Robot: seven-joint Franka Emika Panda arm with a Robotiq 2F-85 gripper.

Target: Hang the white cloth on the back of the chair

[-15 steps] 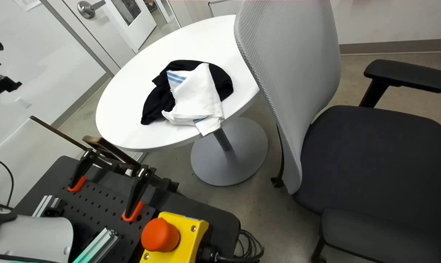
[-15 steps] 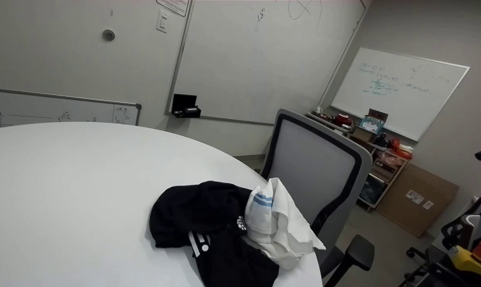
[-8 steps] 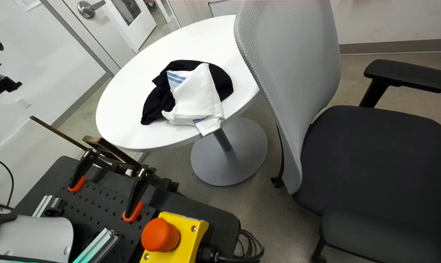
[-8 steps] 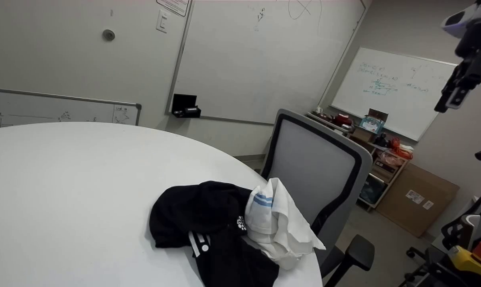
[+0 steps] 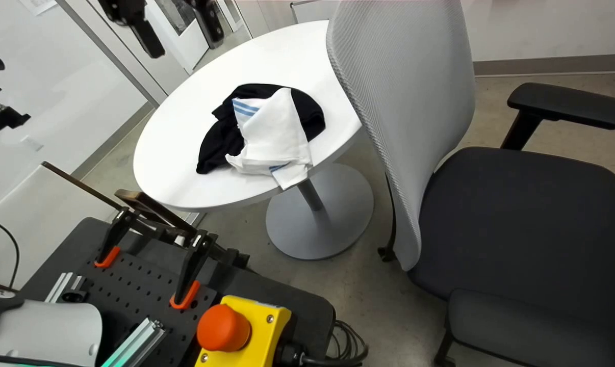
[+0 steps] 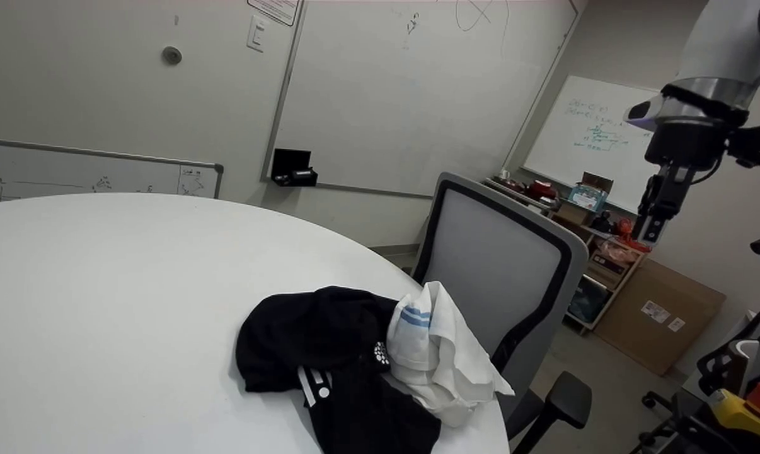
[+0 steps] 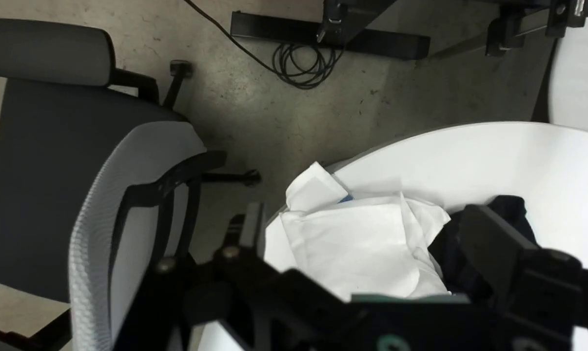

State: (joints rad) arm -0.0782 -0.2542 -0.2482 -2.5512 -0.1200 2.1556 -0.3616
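Spread wide and empty, the end effector (image 5: pixel 186 47) hangs clear of the white cloth (image 5: pixel 274 135) on the surface (image 5: pixel 177 127), pickup and hanging on the chair back (image 5: pixel 407 102) undone.

We look past a round white table (image 6: pixel 134 302) to pale walls (image 6: pixel 103 82) hung with whiteboards (image 6: pixel 380 113) in an exterior view. In the wrist view, we see mottled grey-brown floor (image 7: pixel 274 129).
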